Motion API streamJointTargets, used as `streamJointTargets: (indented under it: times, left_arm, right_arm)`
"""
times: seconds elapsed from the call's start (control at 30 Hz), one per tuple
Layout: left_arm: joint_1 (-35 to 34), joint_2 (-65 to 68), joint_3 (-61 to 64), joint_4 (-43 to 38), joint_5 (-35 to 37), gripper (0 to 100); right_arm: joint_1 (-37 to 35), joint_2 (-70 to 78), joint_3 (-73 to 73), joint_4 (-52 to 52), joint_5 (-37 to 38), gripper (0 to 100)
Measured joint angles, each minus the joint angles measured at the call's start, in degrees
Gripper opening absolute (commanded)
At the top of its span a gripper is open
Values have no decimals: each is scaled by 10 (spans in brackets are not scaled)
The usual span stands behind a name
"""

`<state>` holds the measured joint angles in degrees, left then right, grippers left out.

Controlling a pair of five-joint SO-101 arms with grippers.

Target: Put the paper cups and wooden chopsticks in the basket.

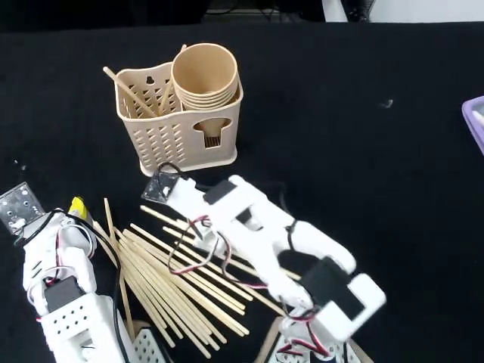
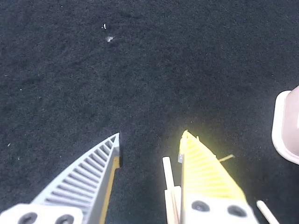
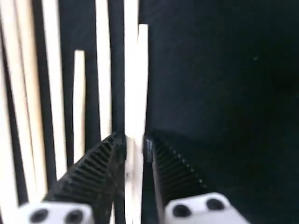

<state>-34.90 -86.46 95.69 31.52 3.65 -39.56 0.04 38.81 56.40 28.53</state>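
A beige slotted basket stands at the back left of the black table. It holds a stack of paper cups and a few wooden chopsticks. Several more chopsticks lie fanned out on the table in front. My right arm stretches over that pile. In the right wrist view my right gripper is shut on a pair of chopsticks at the pile's edge. My left gripper stands open over bare cloth, its yellow finger showing at the pile's left. A chopstick end lies beside that finger.
A purple object sits at the table's right edge. A pale rounded edge lies off to one side of my left gripper. Black cloth stretches right of the basket.
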Motion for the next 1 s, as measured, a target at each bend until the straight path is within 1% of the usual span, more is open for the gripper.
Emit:
streamJointTargets:
  times: [0.23, 0.43, 0.5, 0.6, 0.67, 0.77, 0.87, 1.0]
  left_arm:
    - [0, 0, 0, 0, 0, 205]
    - [0, 0, 0, 0, 0, 205]
    - [0, 0, 0, 0, 0, 205]
    - [0, 0, 0, 0, 0, 205]
    - [0, 0, 0, 0, 0, 205]
    - [0, 0, 0, 0, 0, 205]
    - [0, 0, 0, 0, 0, 205]
    - [0, 0, 0, 0, 0, 205]
  right_arm:
    - [-1, -174, 16, 60, 1, 10]
    - [-1, -353, 18, 65, 1, 11]
    - [-8, -410, 10, 55, -25, 11]
    - [-17, -473, -31, 16, -98, 11]
    - [-17, -491, -59, -37, -150, 11]
    - [-17, -492, -67, -166, -203, 11]
    - [-17, -470, -68, -330, -215, 11]
    - [-17, -397, -69, -527, -217, 11]
